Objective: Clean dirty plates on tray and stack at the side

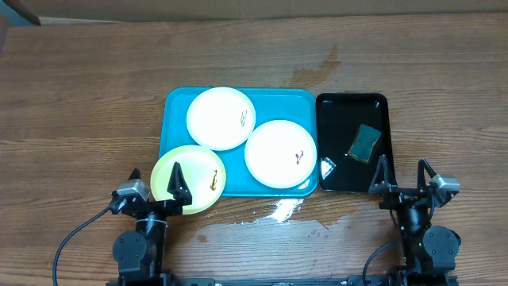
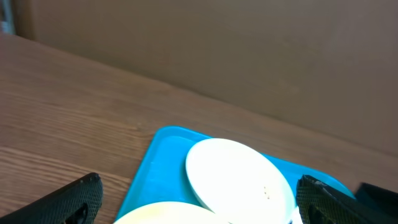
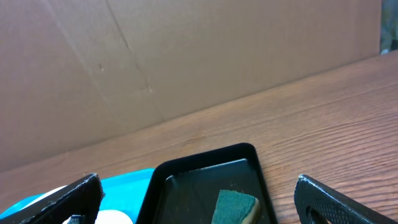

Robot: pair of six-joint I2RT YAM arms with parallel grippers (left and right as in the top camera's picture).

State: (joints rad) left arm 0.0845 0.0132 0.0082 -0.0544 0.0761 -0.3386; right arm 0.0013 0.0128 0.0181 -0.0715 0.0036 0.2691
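L gripper [image 1: 155, 173] sat at the near edge of the table [image 1: 79, 119], jaws spread as wide as they go, nothing between them. Seen from overhead, its R-side finger [image 1: 178, 181] overlapped the yellow-green plate [image 1: 202, 168]. It prob. hung well above the plate w/o contact, but that view couldn't settle it. L wrist cam had both fingertips far apart at the bottom corners of the frame, w/ the plates and blue tray [image 2: 158, 162] ahead between them.

R gripper [image 1: 403, 168] was likewise fully released and empty, at the near end of the black tray [image 1: 341, 119]. Its L-side finger overlapped that tray's near rim from overhead. R wrist cam showed the black tray [image 3: 205, 165] and a green sponge [image 3: 235, 205] ahead, apart from both fingers.

Blue tray [image 1: 178, 99] lay mid-table, w/ the black tray just beside it on the R. All 3 plates were on the blue tray:
- The back white plate [image 1: 221, 117] was at the far L.
- The right white plate [image 1: 280, 152] was at the near R, just beside the first.
- The yellow-green plate was at the near-L corner, overhanging the rim toward the L gripper.

Each plate carried a small dark smear. The sponge [image 1: 366, 141] lay inside the black tray. A water puddle [image 1: 282, 208] shone on the table in front of the blue tray.
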